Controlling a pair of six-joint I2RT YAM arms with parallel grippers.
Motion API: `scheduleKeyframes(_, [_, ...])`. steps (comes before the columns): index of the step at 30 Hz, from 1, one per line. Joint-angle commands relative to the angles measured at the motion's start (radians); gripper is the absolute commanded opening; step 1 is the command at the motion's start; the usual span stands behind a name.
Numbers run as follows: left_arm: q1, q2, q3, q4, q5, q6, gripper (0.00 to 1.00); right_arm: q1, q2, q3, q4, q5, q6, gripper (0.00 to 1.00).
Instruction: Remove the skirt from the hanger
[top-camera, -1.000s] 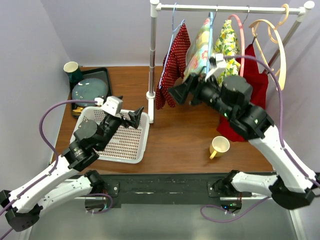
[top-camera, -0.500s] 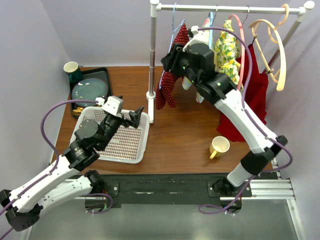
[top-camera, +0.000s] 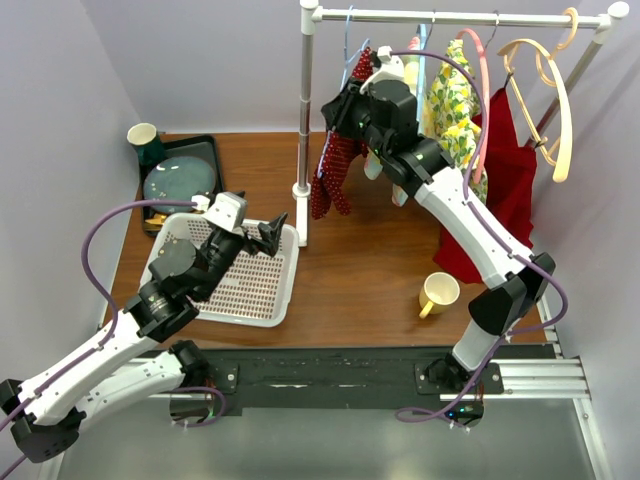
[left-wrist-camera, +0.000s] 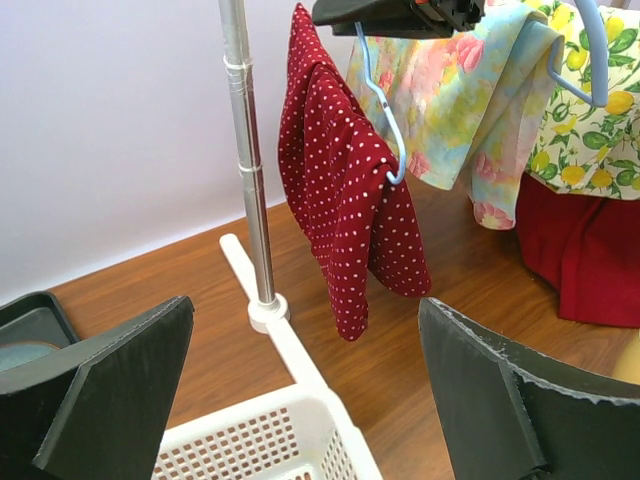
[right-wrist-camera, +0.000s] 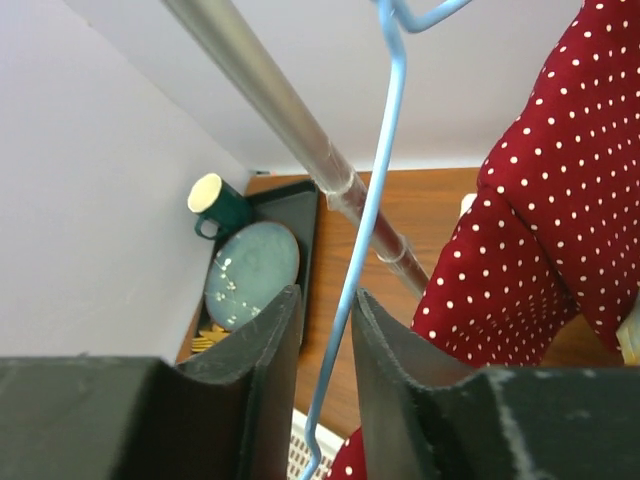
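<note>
Between right tool (right-wrist-camera: 325, 300) jaws, hanger wire (right-wrist-camera: 372, 200), skirt (right-wrist-camera: 540, 230) just beside

Skirt (top-camera: 335, 170) on hanger (right-wrist-camera: 374, 190), right of pole (top-camera: 305, 110); basket (top-camera: 290, 270) front-left, mug (top-camera: 438, 293) front-right

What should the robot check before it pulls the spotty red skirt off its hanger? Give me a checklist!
1. Blue wire hanger sits between the jaws of the right gripper: ok, the wire runs through the gap.
2. Right gripper clamped on the hanger: not ok, a little space shows on both sides of the wire.
3. Red polka-dot skirt hangs on the hanger: ok, it is draped over it.
4. Left gripper ready to grab: ok, it is wide open and faces the skirt, but is apart from it.
5. Hanger free of the metal rack pole: cannot tell, they cross closely in the right wrist view.
</note>
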Motion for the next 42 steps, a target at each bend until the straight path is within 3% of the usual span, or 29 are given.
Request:
scheduleKeyframes(1, [-0.003, -0.005, 0.002, 0.046, 0.008, 0.015, 0.99, -0.013, -0.027, -0.005, 0.099, -0.023, 0.013, 0.25])
scheduleKeyframes(6, [-0.003, -0.005, 0.004, 0.044, 0.009, 0.016, 0.99, -0.017, -0.031, 0.011, 0.130, -0.025, 0.004, 0.00])
scheduleKeyframes(19, [-0.005, 0.001, 0.002, 0.043, 0.006, 0.015, 0.99, -0.019, -0.142, -0.063, 0.291, 0.072, 0.010, 0.00])
scheduleKeyframes(32, [-0.003, -0.002, 0.004, 0.040, 0.023, 0.024, 1.00, -0.019, -0.266, -0.175, 0.206, 0.012, 0.087, 0.00])
scheduleKeyframes(35, [-0.003, -0.005, 0.001, 0.041, 0.097, 0.036, 1.00, -0.017, -0.333, -0.256, 0.196, -0.045, 0.119, 0.00])
scheduleKeyframes(42, [-0.005, 0.036, -0.032, 0.053, 0.463, 0.116, 0.99, -0.017, -0.484, -0.425, 0.167, -0.215, 0.189, 0.00])
